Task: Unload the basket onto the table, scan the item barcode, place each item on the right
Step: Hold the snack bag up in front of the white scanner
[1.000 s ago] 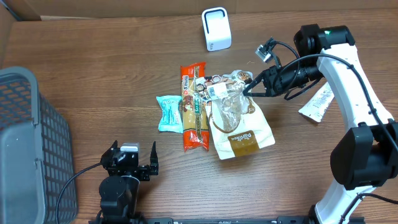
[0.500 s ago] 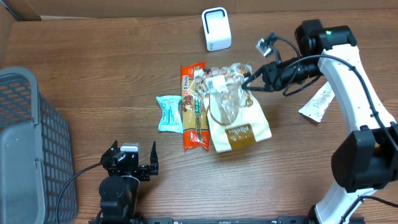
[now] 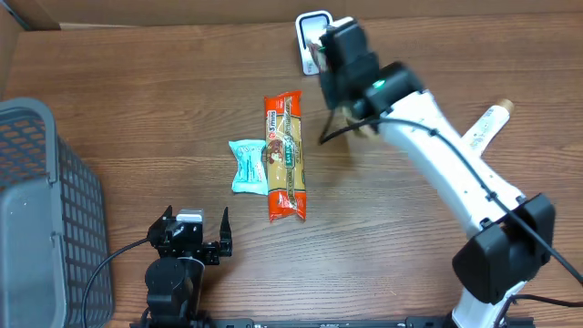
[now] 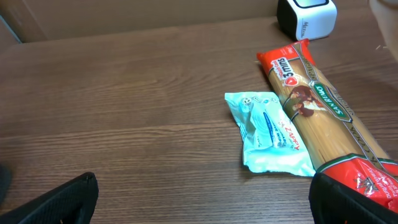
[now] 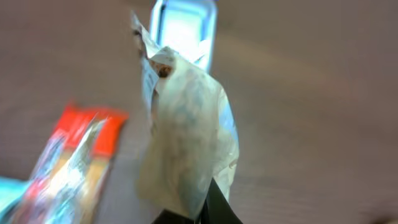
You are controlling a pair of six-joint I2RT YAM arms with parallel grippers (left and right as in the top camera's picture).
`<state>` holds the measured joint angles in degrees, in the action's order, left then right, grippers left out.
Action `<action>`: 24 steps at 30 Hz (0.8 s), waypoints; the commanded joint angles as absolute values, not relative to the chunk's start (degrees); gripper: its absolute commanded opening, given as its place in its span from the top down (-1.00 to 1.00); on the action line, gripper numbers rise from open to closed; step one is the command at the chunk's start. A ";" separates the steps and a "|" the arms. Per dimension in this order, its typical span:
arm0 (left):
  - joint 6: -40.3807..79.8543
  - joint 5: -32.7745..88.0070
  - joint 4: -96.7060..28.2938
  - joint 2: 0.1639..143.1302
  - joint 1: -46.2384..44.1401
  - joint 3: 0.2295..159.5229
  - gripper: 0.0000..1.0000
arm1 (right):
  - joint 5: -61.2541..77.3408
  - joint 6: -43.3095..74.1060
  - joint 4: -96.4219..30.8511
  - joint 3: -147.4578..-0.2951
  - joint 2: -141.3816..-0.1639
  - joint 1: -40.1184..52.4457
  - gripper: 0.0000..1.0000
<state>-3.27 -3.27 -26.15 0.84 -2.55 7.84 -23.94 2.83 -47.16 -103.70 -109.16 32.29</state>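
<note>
Pale, crinkled plastic filled the middle of the right wrist view. The right gripper (image 5: pixel 202 210) had its dark fingers (image 5: pixel 217 215) pressed together on one edge of a soft bag (image 5: pixel 186 137). The bag reached away from the fingers toward the white scanner (image 5: pixel 184 25). It was held up off the table, just in front of the scanner's face. Whether the two touched could not be told, and what the bag held was too blurred to name. To its lower left lay a red and orange pasta packet (image 5: pixel 74 165).

From above, the right arm (image 3: pixel 437 159) stretched from the near right corner diagonally across to the far middle of the wooden table (image 3: pixel 137 100). Its wrist was just right of the scanner and hid part of the bag. A white tube (image 3: pixel 483 128) lay just beyond the arm on the right.

The left gripper (image 4: pixel 204 186) sat low at the near edge with its fingers (image 4: pixel 56 202) spread wide over bare wood. Ahead of it lay a teal packet (image 4: pixel 273 130), touching the pasta packet's side.

A grey mesh basket (image 3: pixel 55 219) stood at the table's left edge, well apart from the packets. Its contents could not be made out.
</note>
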 commanded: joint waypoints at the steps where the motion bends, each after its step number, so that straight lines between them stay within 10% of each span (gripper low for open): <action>1: -2.57 -3.79 -26.15 0.25 -2.55 7.49 -0.99 | -47.86 -4.80 -41.74 -105.71 -110.43 33.50 0.93; 24: -2.57 -3.79 -26.15 0.25 -2.55 7.49 -0.99 | -47.94 -60.18 6.79 -105.71 -129.36 30.74 0.93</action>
